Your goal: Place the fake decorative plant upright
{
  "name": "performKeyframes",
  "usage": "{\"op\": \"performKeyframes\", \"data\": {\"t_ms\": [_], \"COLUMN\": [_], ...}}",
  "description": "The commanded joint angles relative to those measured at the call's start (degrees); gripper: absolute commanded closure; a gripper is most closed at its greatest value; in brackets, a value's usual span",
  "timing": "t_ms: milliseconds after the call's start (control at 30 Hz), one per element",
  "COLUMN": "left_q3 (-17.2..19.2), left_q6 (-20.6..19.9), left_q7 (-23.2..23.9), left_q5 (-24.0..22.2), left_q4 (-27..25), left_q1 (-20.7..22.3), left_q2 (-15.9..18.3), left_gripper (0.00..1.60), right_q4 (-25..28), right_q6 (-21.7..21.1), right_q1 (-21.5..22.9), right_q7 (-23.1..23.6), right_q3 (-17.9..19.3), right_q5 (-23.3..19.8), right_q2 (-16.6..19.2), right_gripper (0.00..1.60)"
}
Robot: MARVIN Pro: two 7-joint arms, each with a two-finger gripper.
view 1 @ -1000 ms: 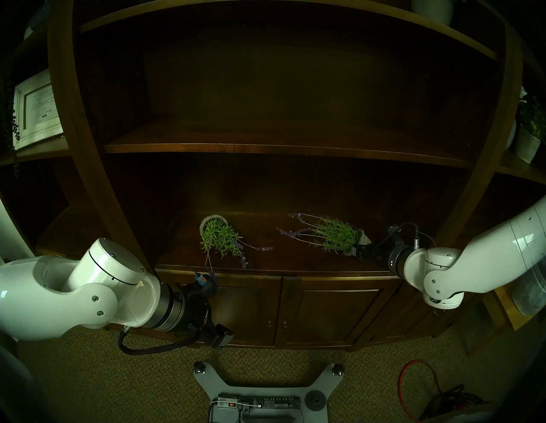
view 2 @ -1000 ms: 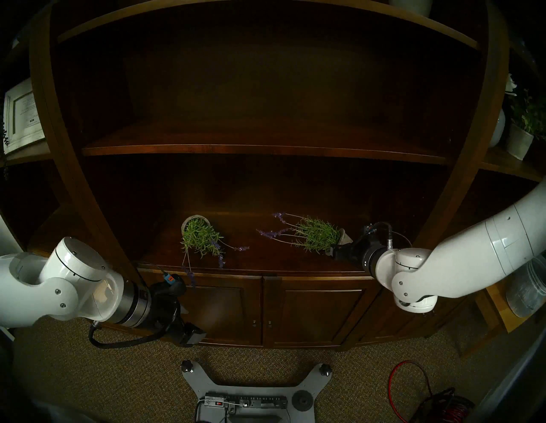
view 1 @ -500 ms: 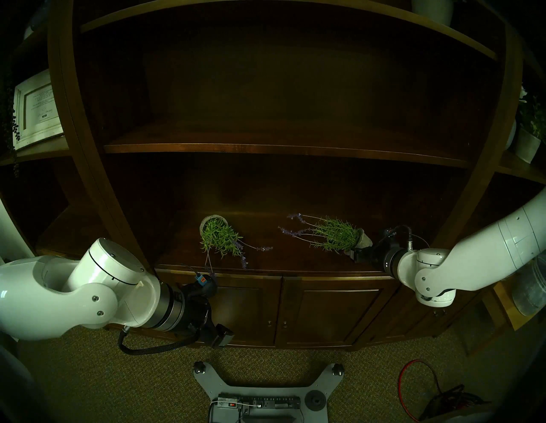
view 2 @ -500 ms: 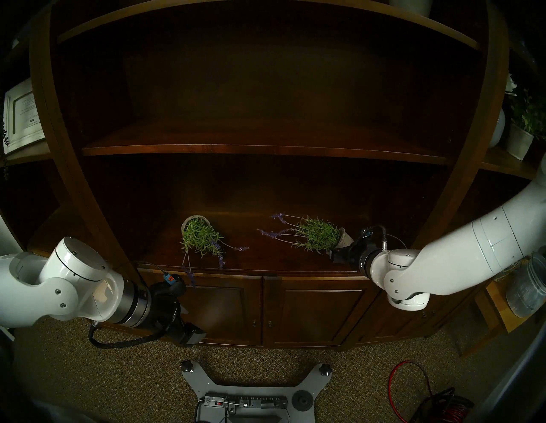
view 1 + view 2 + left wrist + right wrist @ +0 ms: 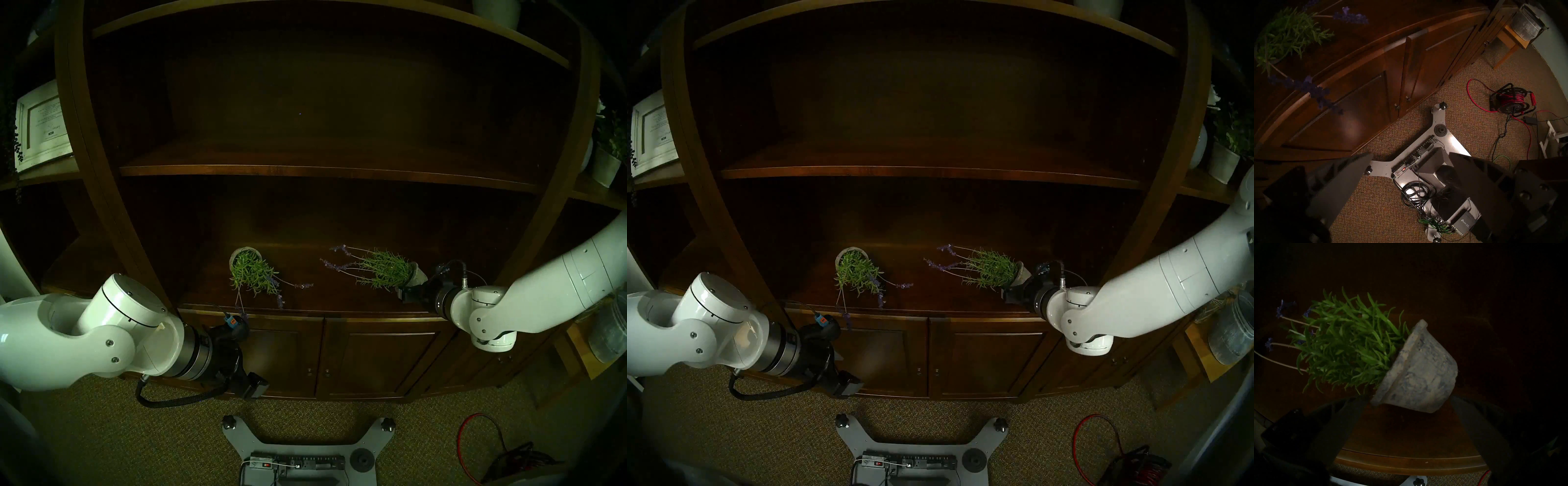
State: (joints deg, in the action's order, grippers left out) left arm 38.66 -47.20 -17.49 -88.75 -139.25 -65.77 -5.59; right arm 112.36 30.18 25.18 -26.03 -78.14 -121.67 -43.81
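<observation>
Right end effector (image 5: 1407, 400) is standing with its two dark fingers spread wide, gripping nothing, and is reaching in over the front edge of the shelf (image 5: 339, 302). Just ahead of it, the right fake plant (image 5: 1349, 344) is lying tipped on its side on that shelf. Its mottled grey pot (image 5: 1417, 373) is sitting between the lines of the two fingers but just beyond their tips, with the rim closest to the left finger (image 5: 1345, 419); whether that rim is touching the finger is hard to tell in the dim light. Green foliage and purple flower stems are stretching away from the end effector, toward the middle of the shelf.

Left end effector (image 5: 1411, 155) is also standing fully open and empty, pointing steeply down at the carpet and the robot's grey base plate (image 5: 1454, 146), in front of the cabinet doors (image 5: 322, 353) below the shelf. Up behind it, a second fake plant (image 5: 252, 271) is lying tipped over on the shelf, one purple stem overhanging the front edge near that wrist.
</observation>
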Motion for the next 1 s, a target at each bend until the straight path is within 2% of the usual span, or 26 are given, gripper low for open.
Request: {"op": "performKeyframes", "data": {"t_ms": [0, 300, 367, 400, 433, 467, 500, 533, 633, 967], "left_q3": [0.8, 0.8, 0.8, 0.8, 0.8, 0.8, 0.8, 0.8, 0.8, 0.8], "left_q6": [-0.1, -0.1, -0.1, -0.1, -0.1, -0.1, -0.1, -0.1, -0.1, -0.1], "left_q7": [-0.1, -0.1, -0.1, -0.1, -0.1, -0.1, -0.1, -0.1, -0.1, -0.1], "left_q5": [0.0, 0.0, 0.0, 0.0, 0.0, 0.0, 0.0, 0.0, 0.0, 0.0], "left_q4": [-0.1, -0.2, -0.2, -0.2, -0.2, -0.2, -0.2, -0.2, -0.2, -0.1], "left_q1": [0.7, 0.7, 0.7, 0.7, 0.7, 0.7, 0.7, 0.7, 0.7, 0.7], "left_q2": [-0.1, -0.1, -0.1, -0.1, -0.1, -0.1, -0.1, -0.1, -0.1, -0.1], "left_gripper": [0.0, 0.0, 0.0, 0.0, 0.0, 0.0, 0.0, 0.0, 0.0, 0.0], "right_q4": [-0.7, -1.2, -1.3, -1.3, -1.3, -1.4, -1.4, -1.4, -1.1, -0.6], "right_q6": [0.3, 0.6, 0.6, 0.6, 0.6, 0.6, 0.6, 0.7, 0.9, 1.0], "right_q1": [0.5, -0.2, -0.3, -0.3, -0.3, -0.3, -0.3, -0.2, 0.3, 1.8], "right_q7": [-0.2, -0.6, -0.7, -0.7, -0.7, -0.6, -0.6, -0.5, 0.0, 2.4], "right_q3": [1.4, 1.8, 1.8, 1.8, 1.8, 1.8, 1.8, 1.7, 1.4, 0.5], "right_q5": [0.0, -0.8, -1.0, -1.0, -1.0, -1.1, -1.1, -1.1, -1.1, -1.6], "right_q2": [-0.8, -1.5, -1.6, -1.7, -1.7, -1.6, -1.6, -1.4, -0.7, 2.3], "right_gripper": [0.0, 0.02, 0.28, 0.48, 0.48, 0.82, 0.82, 0.92, 0.98, 0.98]}}
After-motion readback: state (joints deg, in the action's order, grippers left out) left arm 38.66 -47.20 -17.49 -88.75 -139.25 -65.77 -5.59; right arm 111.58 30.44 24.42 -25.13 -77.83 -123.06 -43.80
